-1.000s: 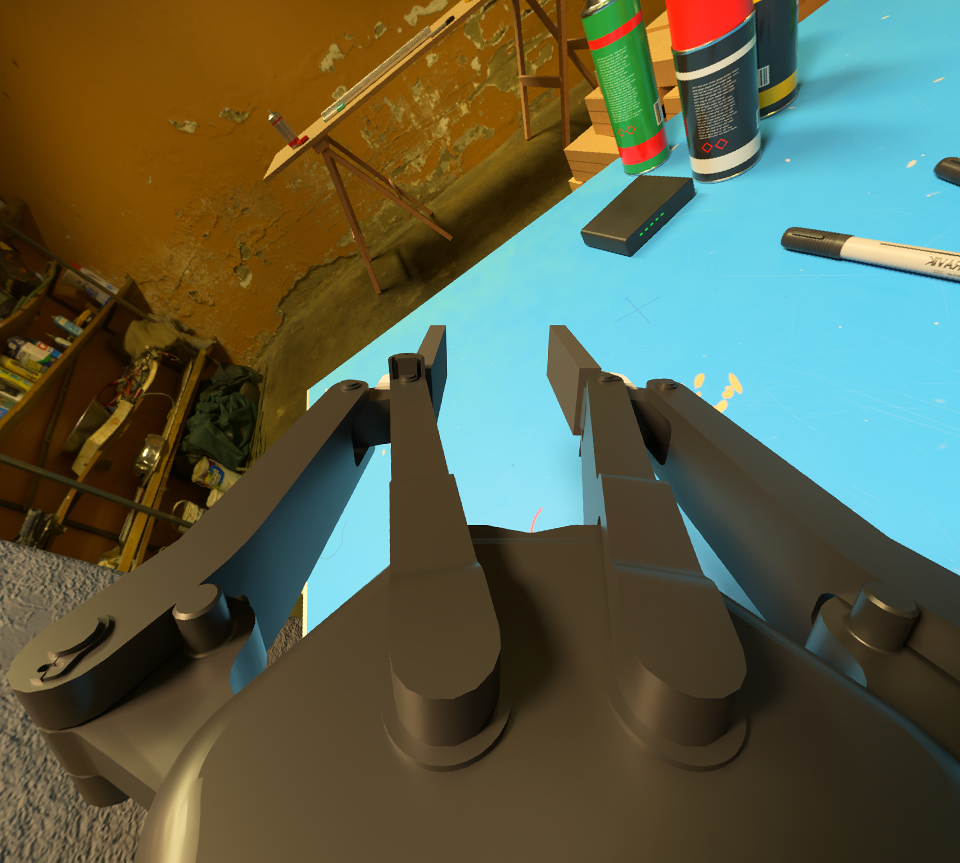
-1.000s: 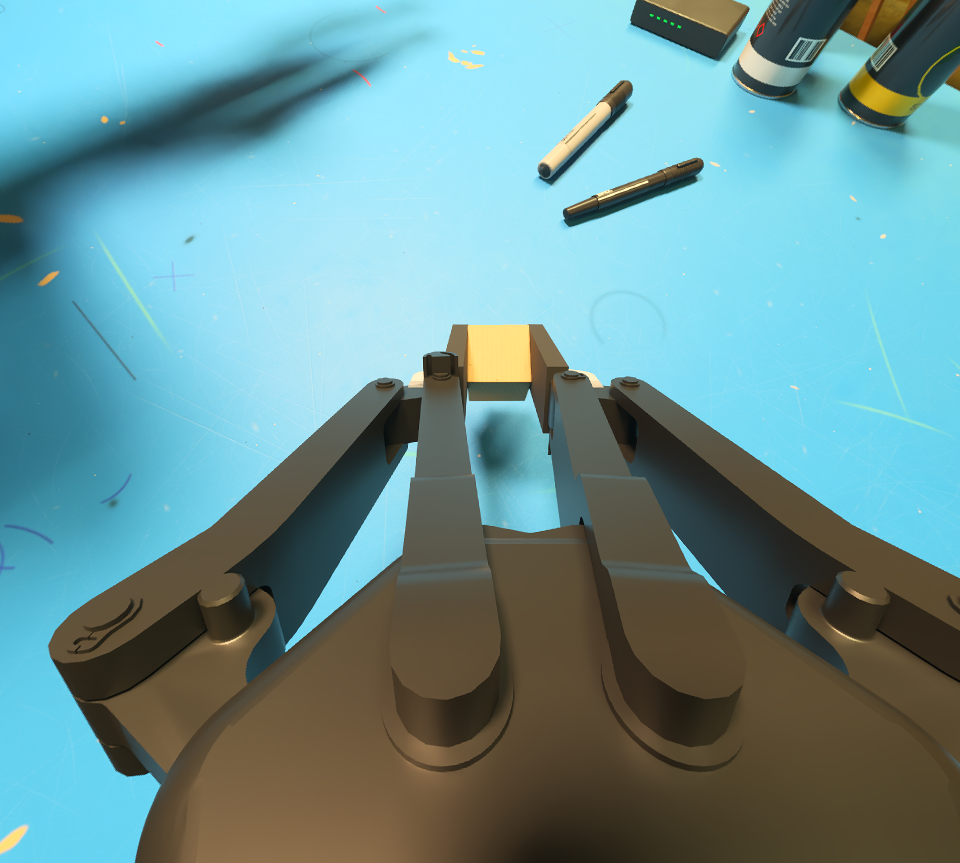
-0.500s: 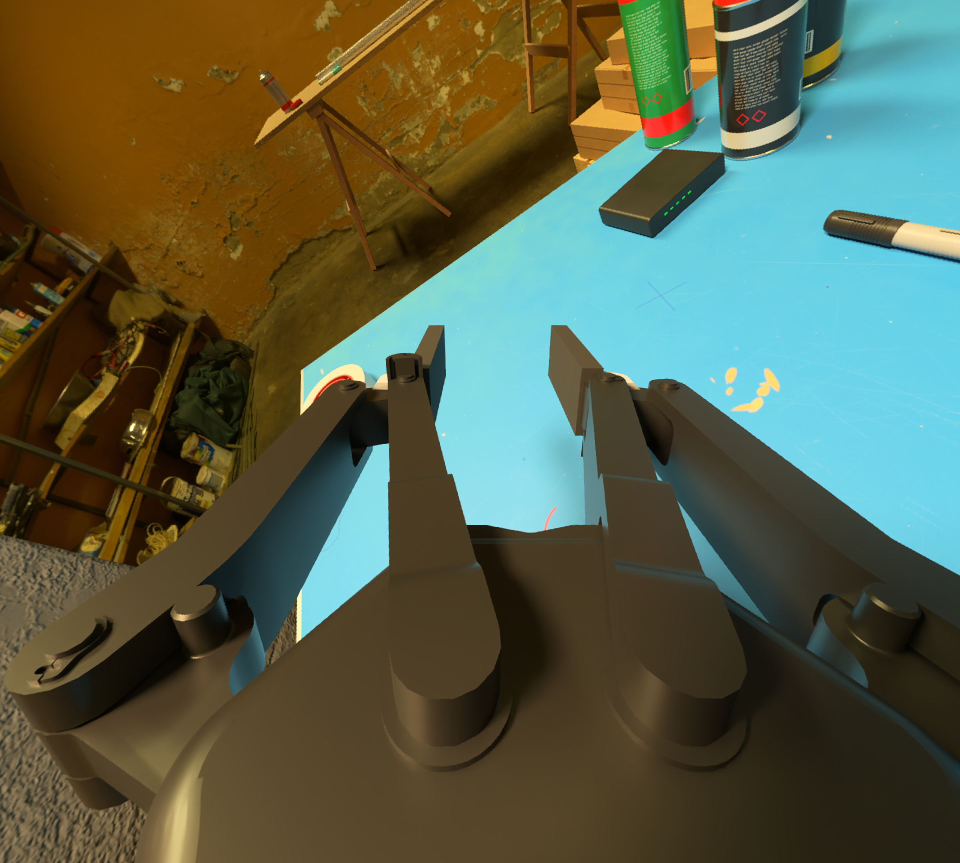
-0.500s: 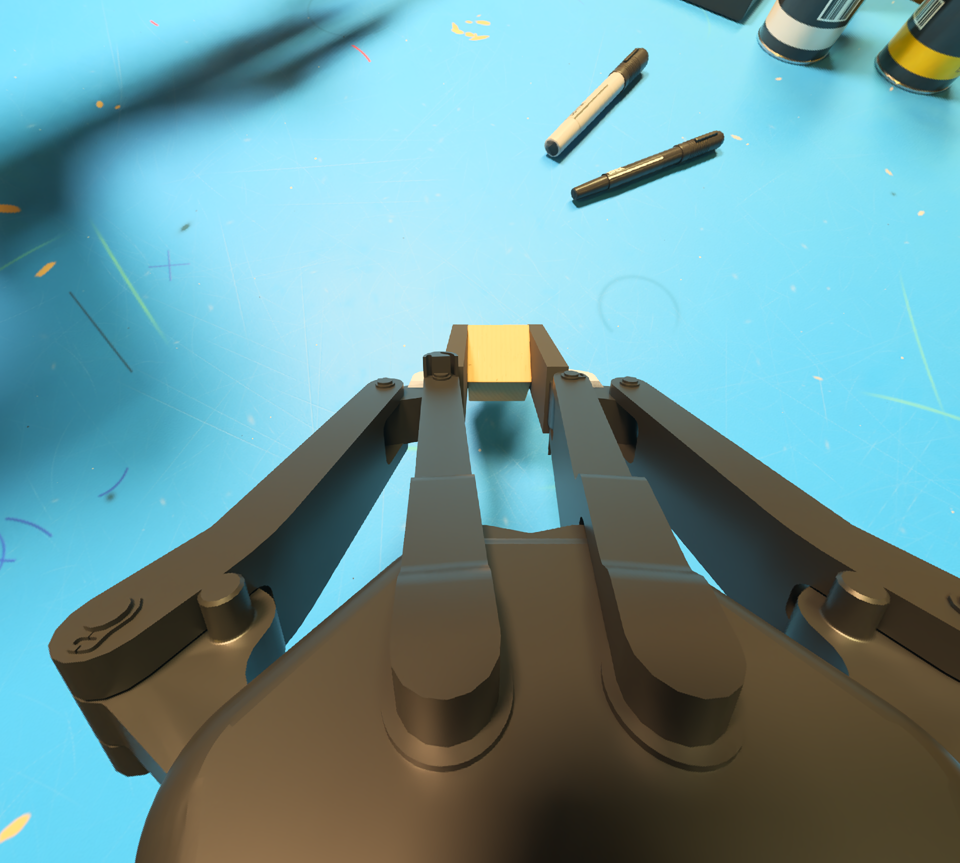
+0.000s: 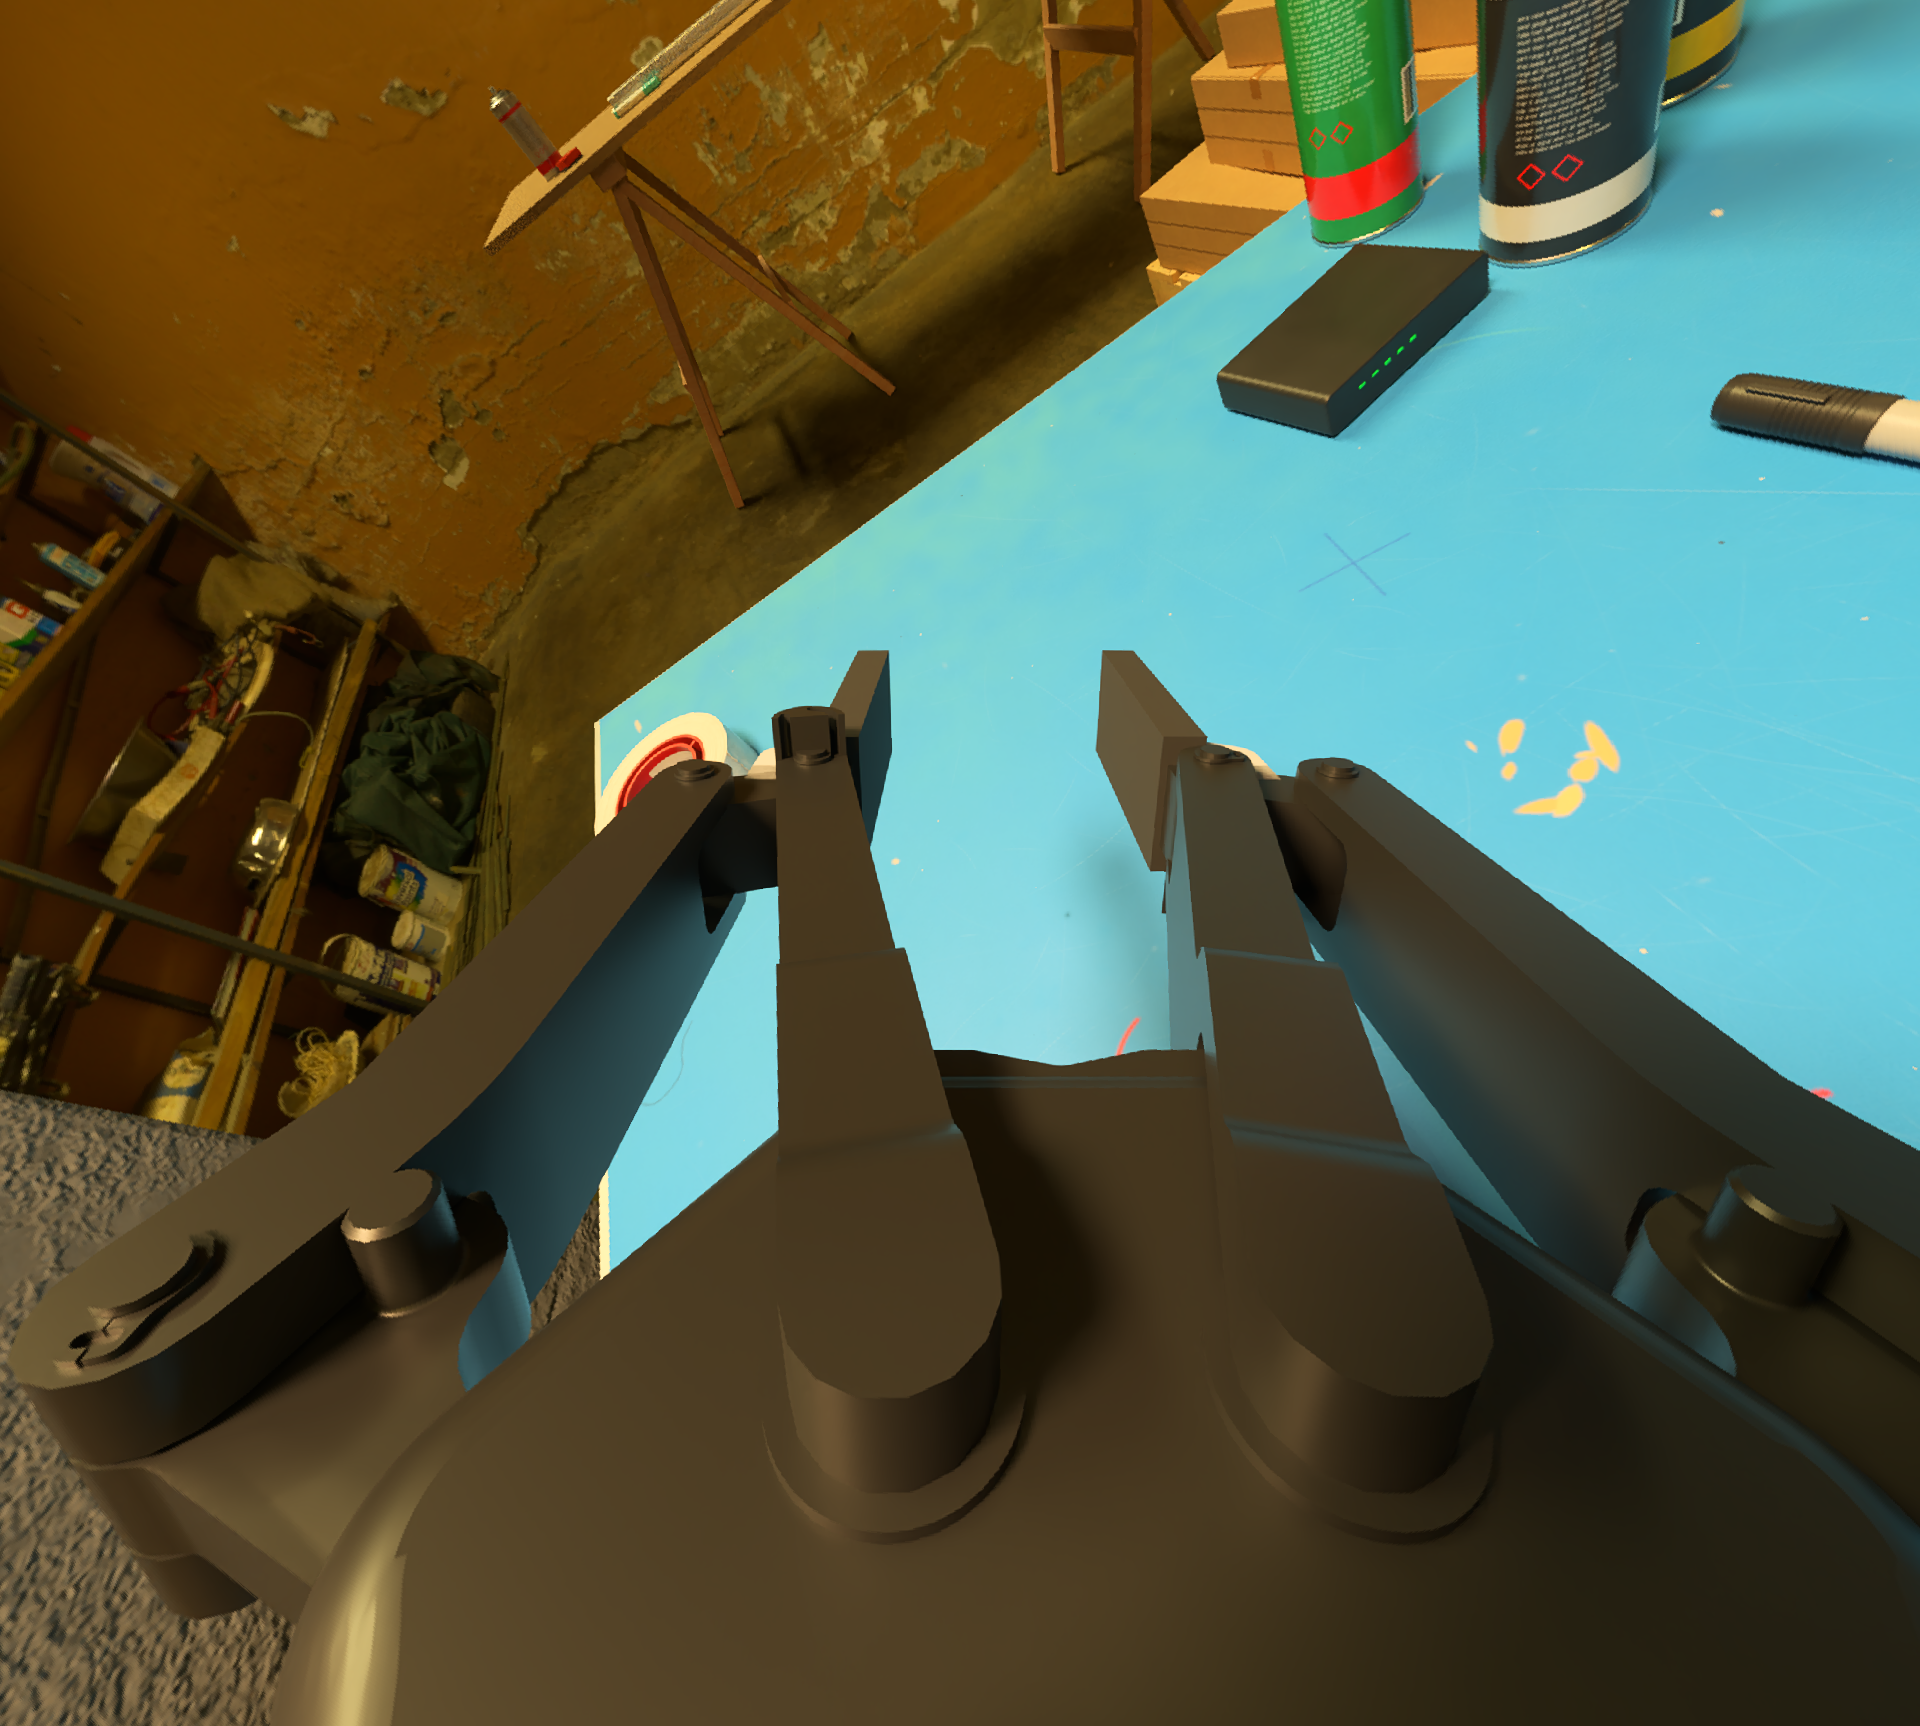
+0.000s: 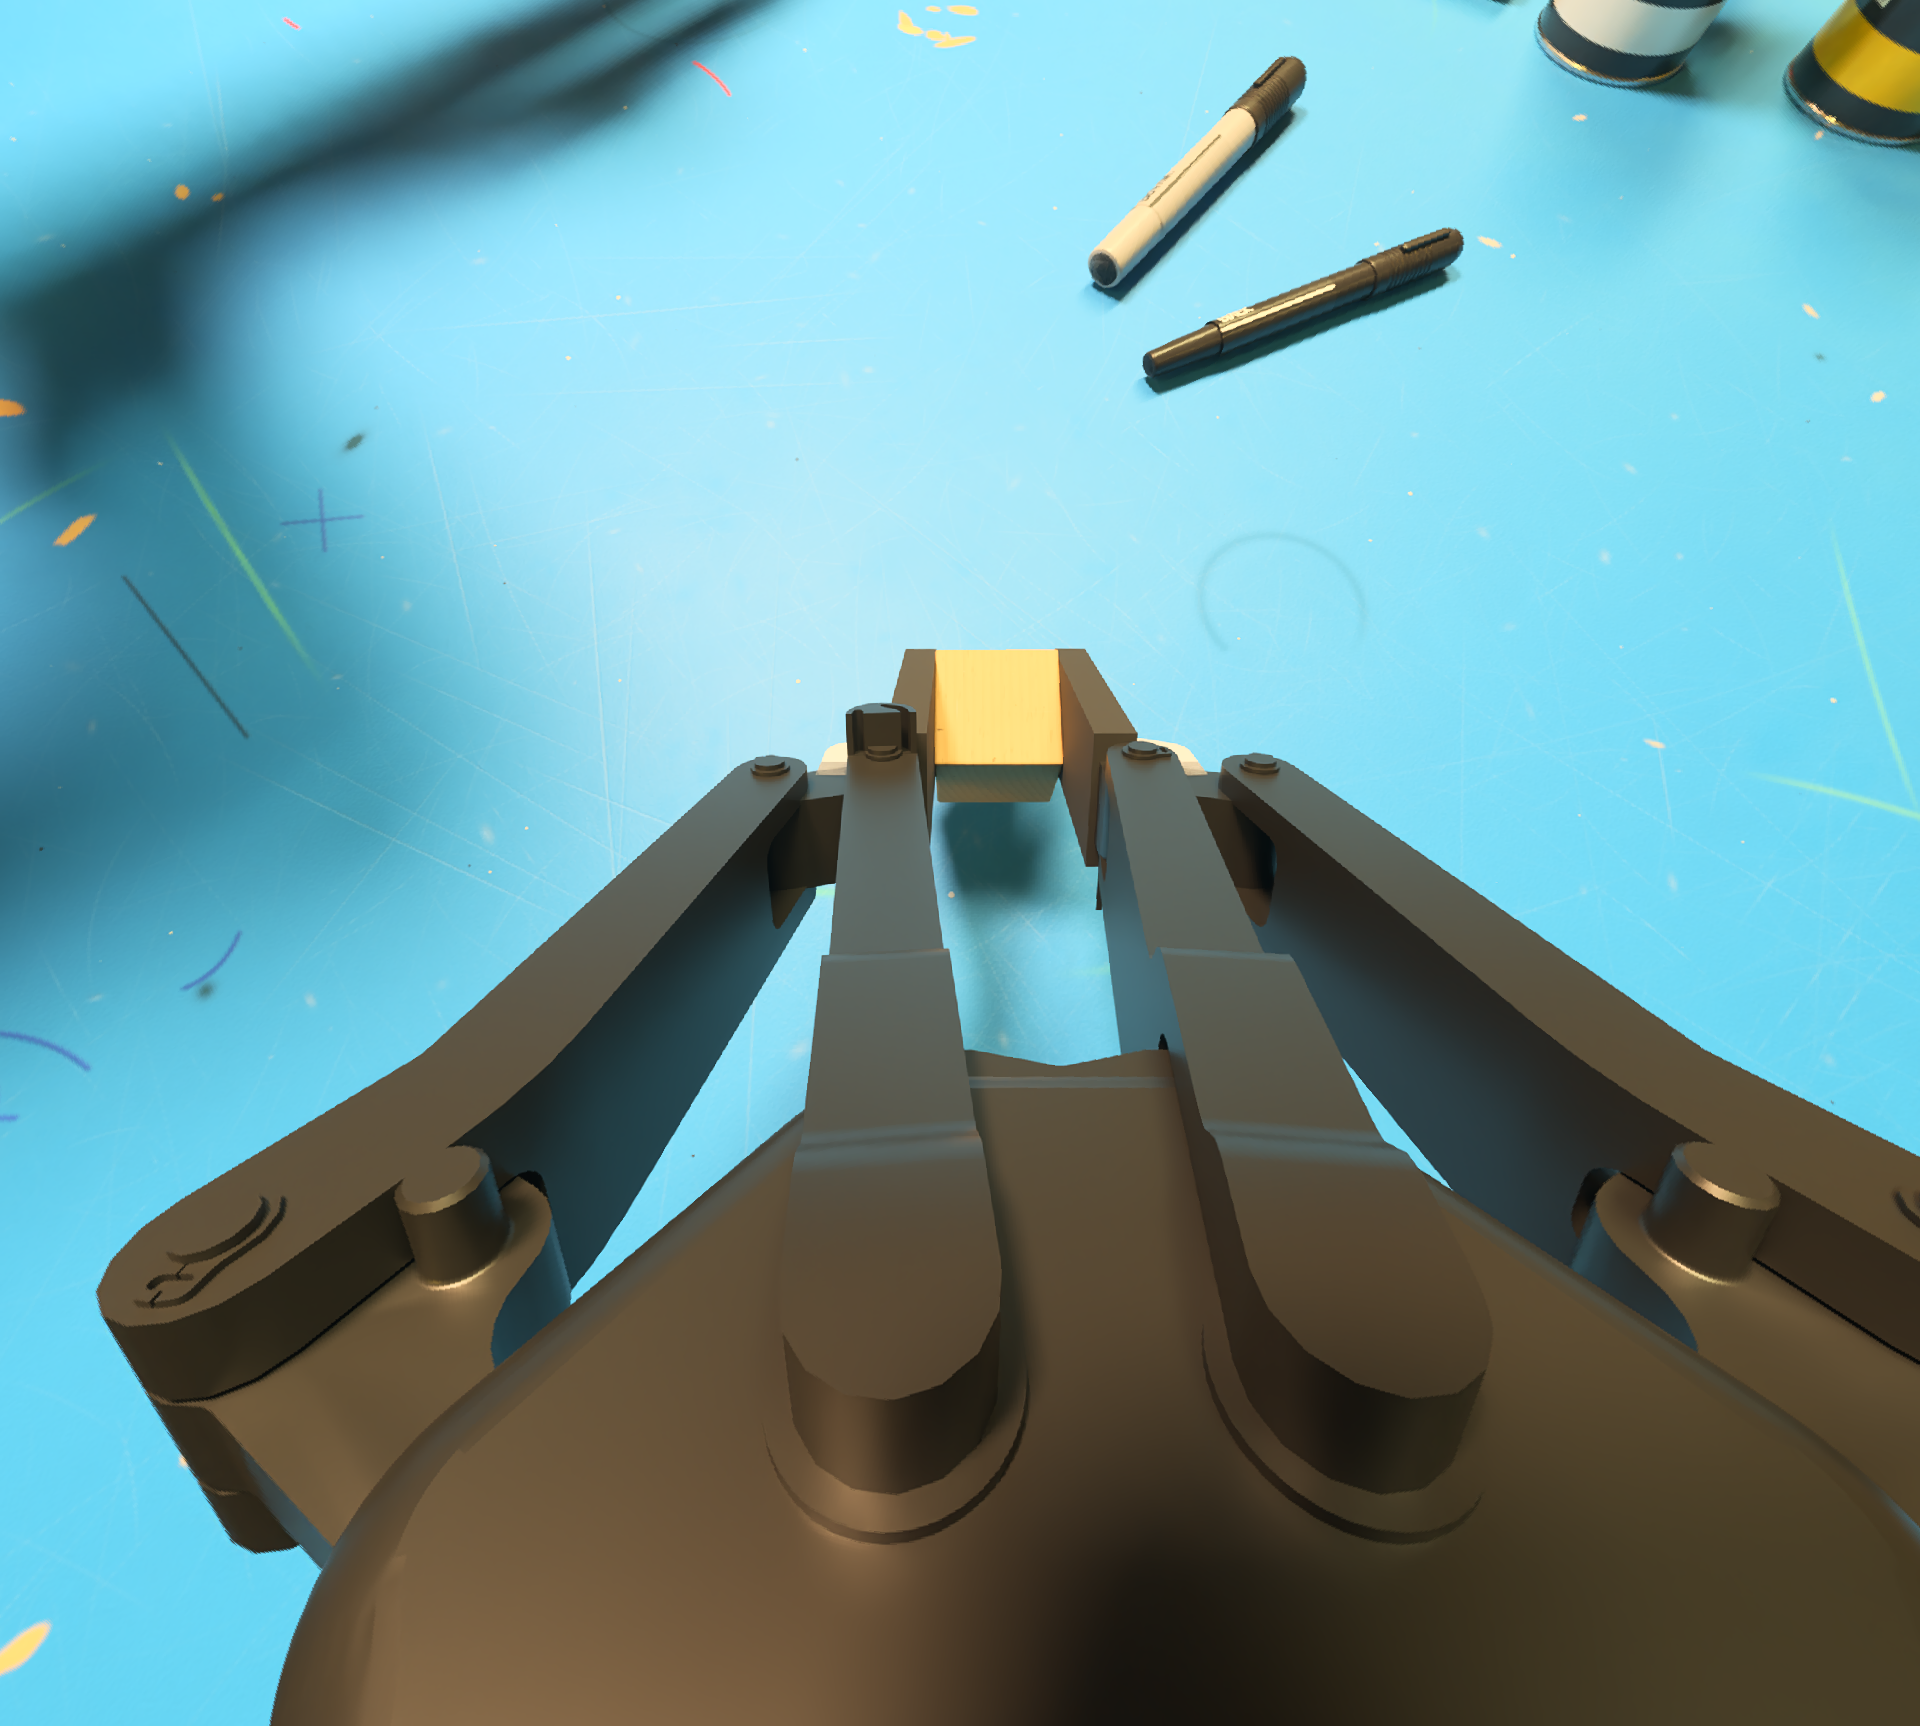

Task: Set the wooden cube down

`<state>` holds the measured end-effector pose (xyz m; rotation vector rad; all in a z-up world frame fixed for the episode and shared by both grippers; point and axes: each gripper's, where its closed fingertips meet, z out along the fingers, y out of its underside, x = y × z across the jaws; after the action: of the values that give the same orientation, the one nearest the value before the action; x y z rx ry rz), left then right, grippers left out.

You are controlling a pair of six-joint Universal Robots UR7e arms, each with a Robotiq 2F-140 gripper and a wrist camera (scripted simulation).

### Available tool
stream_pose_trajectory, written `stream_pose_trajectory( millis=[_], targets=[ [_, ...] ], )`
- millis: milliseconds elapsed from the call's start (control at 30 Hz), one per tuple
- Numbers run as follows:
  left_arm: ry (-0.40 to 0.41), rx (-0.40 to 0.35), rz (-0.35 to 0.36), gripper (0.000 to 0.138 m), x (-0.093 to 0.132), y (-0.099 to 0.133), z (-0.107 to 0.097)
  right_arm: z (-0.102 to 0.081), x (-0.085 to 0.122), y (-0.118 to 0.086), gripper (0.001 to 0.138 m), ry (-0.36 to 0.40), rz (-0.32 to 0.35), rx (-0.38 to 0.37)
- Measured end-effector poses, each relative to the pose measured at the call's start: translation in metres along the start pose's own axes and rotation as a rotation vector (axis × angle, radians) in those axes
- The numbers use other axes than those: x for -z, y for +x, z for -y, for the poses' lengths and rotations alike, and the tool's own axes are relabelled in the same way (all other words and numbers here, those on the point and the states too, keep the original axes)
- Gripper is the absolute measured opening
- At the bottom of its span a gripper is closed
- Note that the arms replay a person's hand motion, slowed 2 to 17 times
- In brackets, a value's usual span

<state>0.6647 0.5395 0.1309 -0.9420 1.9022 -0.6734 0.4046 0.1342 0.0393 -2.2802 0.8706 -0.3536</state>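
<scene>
Right gripper [image 6: 995, 720] clamps the wooden cube [image 6: 995, 706], underside hidden; left gripper [image 5: 995, 720] gapes empty

Far wall [image 5: 312, 66]: ochre plaster, peeling in grey patches. Before it, a wooden trestle table [image 5: 748, 14] (thin board top). Left, a cluttered dark-wood shelf unit [image 5: 156, 793]; stacked cardboard boxes [image 5: 1236, 149] right; grey rough floor [image 5: 104, 1624] near left.
</scene>
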Motion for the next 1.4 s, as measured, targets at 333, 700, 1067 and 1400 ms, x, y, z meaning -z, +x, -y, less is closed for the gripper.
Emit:
stream_pose_trajectory(
  millis=[333,700,1067,1400],
  targets=[
    [-0.037,-0.011,-0.008,0.056,-0.014,-0.004,-0.001,-0.001,-0.002,0.000,0.030,-0.008,0.009,-0.004],
    [-0.109,-0.061,-0.018,0.056,-0.034,-0.009,-0.005,0.002,-0.006,-0.002,0.030,-0.011,0.020,0.005],
    [-0.249,-0.145,-0.060,0.055,-0.057,-0.008,-0.022,0.006,-0.010,-0.005,0.030,-0.015,0.036,0.015],
    [-0.351,-0.153,-0.091,0.059,-0.078,-0.009,-0.035,0.008,-0.014,-0.008,0.030,-0.019,0.050,0.023]
  ],
)
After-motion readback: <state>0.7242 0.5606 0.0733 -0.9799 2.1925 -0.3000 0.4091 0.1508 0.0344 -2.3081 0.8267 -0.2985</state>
